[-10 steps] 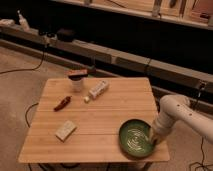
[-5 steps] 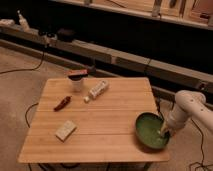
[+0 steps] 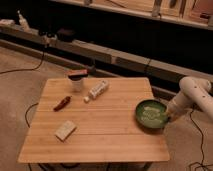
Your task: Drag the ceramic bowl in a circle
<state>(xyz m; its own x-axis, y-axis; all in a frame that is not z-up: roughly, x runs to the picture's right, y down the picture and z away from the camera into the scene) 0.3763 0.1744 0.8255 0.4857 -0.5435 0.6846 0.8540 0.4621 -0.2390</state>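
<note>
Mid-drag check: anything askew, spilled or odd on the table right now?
The ceramic bowl sits at the right edge of the table, its outer rim apparently overhanging it, with the gripper holding the bowl by its rim. That looks precarious. The white bottle near the cup lies on its side. No spill visible.

The white arm [image 3: 192, 92] comes in from the right edge, bends at a rounded joint and slopes down toward the left. The gripper [image 3: 169, 116] sits at its low end, pointing downward.
</note>
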